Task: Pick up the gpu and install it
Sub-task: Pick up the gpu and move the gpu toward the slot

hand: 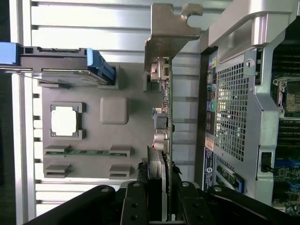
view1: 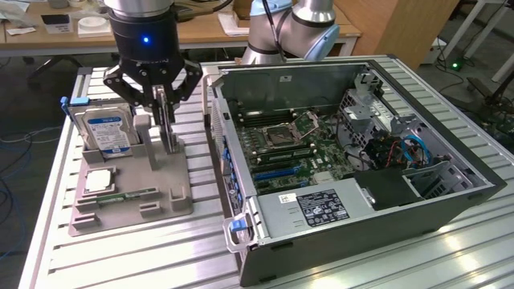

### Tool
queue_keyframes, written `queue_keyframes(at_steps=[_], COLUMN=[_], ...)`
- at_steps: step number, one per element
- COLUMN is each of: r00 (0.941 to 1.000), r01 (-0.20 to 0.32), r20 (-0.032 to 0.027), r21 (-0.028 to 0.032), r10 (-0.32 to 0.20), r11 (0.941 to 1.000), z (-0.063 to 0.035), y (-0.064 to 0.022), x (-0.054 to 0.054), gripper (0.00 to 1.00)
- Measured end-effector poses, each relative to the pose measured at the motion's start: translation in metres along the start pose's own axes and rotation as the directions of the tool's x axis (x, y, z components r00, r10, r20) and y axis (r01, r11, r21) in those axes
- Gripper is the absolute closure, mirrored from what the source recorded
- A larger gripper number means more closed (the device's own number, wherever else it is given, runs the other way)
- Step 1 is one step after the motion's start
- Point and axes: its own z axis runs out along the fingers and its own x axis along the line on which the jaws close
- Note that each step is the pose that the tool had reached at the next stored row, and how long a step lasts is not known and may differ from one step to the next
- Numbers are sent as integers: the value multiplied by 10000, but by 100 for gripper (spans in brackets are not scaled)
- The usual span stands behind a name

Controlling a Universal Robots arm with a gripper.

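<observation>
The gpu (view1: 167,123) is a thin dark card standing on edge in the grey holder tray (view1: 129,205), beside the open computer case (view1: 449,198). My gripper (view1: 163,105) reaches down from above and is shut on the card's upper edge, one finger on each face. In the wrist view the gpu (hand: 164,117) is seen edge-on, with its pale metal bracket (hand: 168,28) at the far end and my gripper (hand: 161,197) clamped on it. Its lower edge still looks level with the tray's slot.
The tray (hand: 115,110) also holds a hard drive (view1: 108,132) with a blue label, a square chip (view1: 98,179) and a green memory stick (view1: 120,195). Blue slots (view1: 277,174) show on the case's motherboard. A second arm (view1: 297,27) stands behind the case.
</observation>
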Motion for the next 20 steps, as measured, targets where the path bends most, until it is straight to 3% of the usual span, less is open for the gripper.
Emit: queue_keyframes(at_steps=[14, 20], r00=[10000, 9999], r01=[-1, -132], r20=[1, 2], r21=[-21, -22], r10=[1, 132], r11=[10000, 9999], z=[-259, -286], y=[1, 1], x=[-4, -5], gripper=[72, 72])
